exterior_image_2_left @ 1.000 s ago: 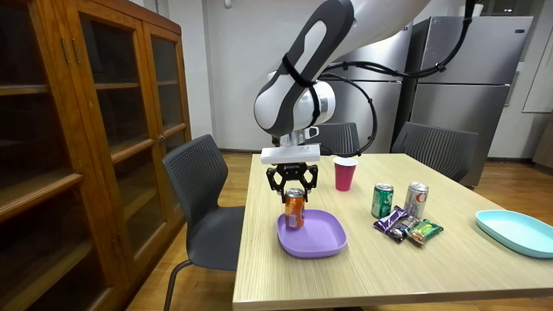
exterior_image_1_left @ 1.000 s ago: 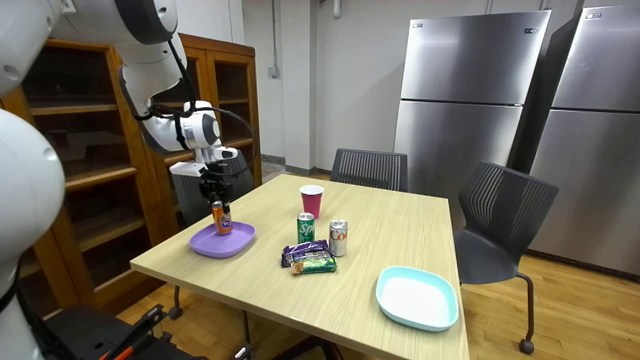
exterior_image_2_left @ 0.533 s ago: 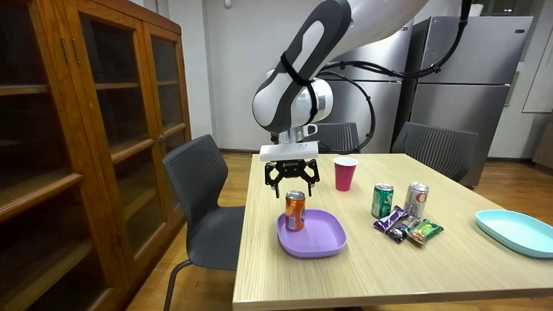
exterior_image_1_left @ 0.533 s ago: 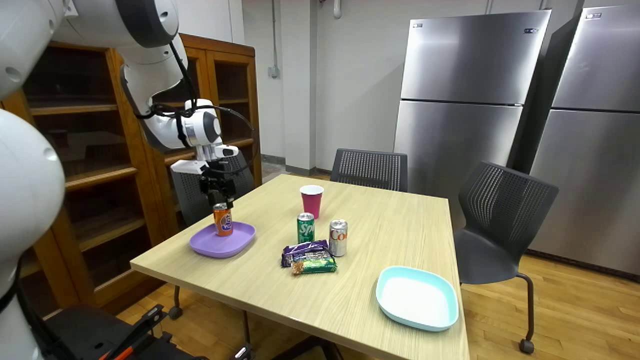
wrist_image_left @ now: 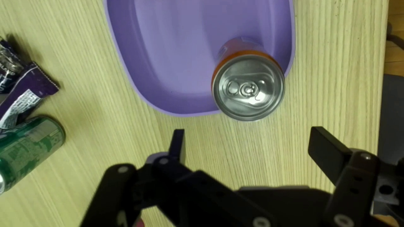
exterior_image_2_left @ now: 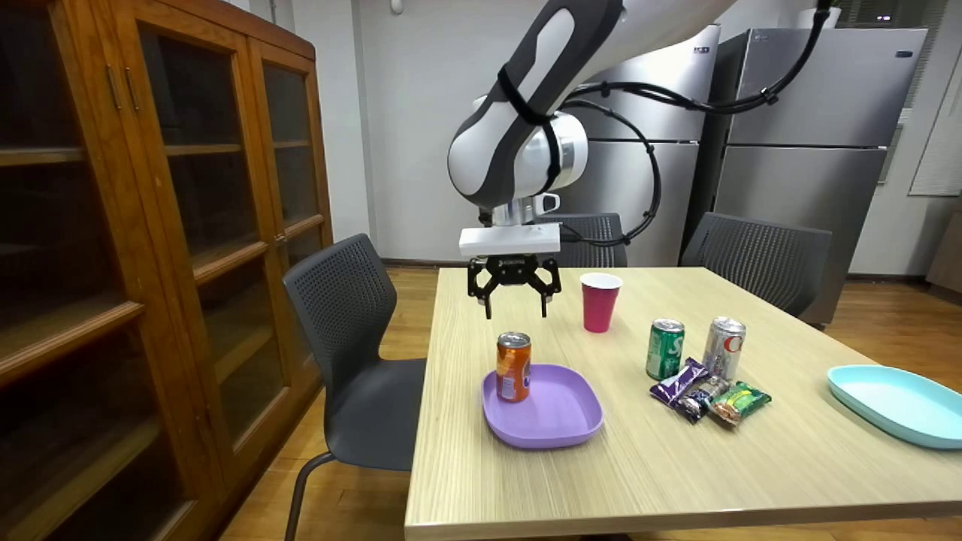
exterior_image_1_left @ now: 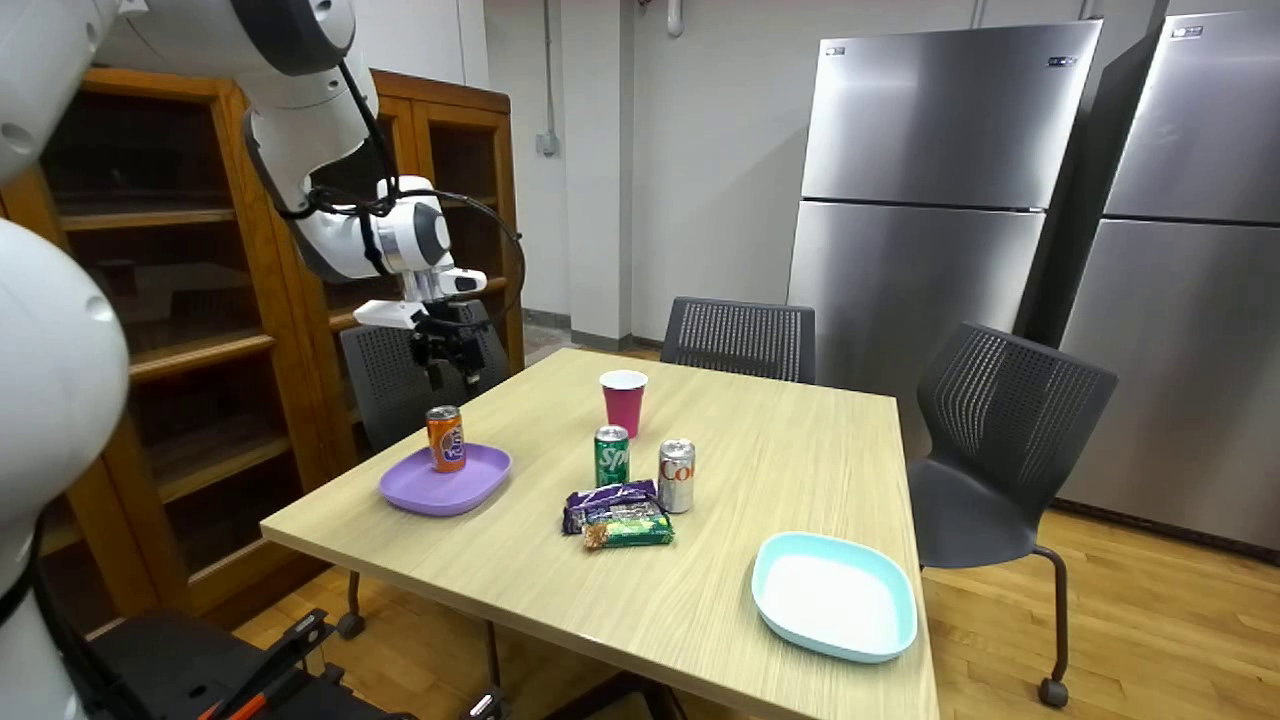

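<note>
Orange can (exterior_image_2_left: 513,368) is standing inside the purple plate (exterior_image_2_left: 560,413), near its rim. We are seeing the tool (exterior_image_2_left: 515,309) hanging higher than the plate, sides apart, holding nothing. Putting the can there is looking done to us; a green can (exterior_image_2_left: 665,349) and silver can (exterior_image_2_left: 724,349) are standing outside the plate.

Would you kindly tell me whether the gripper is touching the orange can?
Apart: an exterior view shows a clear gap between the gripper and the orange can below.
</note>
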You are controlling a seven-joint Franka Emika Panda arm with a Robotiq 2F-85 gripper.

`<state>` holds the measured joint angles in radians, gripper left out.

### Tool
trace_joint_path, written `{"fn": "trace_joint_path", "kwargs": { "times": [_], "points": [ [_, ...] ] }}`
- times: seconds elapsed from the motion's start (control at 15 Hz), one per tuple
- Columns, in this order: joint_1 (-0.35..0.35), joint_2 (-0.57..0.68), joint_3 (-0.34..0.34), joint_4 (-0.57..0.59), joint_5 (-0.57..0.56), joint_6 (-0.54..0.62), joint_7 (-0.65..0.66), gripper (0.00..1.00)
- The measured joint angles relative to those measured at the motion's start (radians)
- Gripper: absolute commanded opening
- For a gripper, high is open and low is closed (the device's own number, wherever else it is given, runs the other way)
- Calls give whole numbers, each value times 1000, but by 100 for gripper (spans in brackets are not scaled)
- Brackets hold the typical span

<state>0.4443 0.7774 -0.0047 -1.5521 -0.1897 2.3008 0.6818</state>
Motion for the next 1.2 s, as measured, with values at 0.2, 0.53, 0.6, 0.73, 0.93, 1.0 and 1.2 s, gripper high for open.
{"fn": "trace_joint_path", "kwargs": {
  "times": [0.2,0.53,0.6,0.73,0.93,1.0,1.2],
  "points": [
    [-6,-37,-13,-17,0,5,0,100],
    [-37,-121,-29,-94,0,31,0,100],
    [-46,-139,-33,-115,0,39,0,100],
    [-67,-173,-37,-159,0,55,0,100],
    [-102,-219,-41,-223,0,79,0,100],
    [-114,-232,-44,-245,0,89,0,100],
    [-151,-261,-48,-306,1,121,-4,100]
  ]
}}
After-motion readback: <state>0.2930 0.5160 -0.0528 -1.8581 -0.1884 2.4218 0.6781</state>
